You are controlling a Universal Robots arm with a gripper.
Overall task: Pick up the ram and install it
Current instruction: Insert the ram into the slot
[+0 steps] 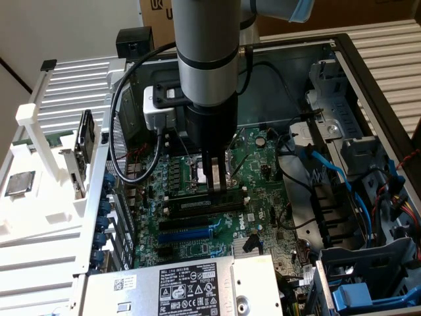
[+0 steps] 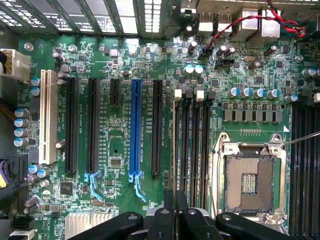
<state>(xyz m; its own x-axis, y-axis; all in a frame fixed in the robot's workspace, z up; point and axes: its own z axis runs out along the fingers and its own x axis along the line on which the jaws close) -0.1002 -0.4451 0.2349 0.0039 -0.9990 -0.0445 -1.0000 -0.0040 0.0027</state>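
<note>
The long, narrow dark-green circuit-board ram stick [image 1: 197, 206] is clamped edge-on between nearly closed jaws and held upright at the black memory slots [image 2: 195, 145].

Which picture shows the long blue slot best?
The wrist view. It looks straight down on the blue slot, showing its whole length. The exterior view shows the same slot from the side, slanted along the board.

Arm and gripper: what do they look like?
The arm is a thick grey cylinder with a black band and a blue joint cap. A white box sits at the wrist, trailing a black cable. The gripper is black, with round-pivoted links.
</note>
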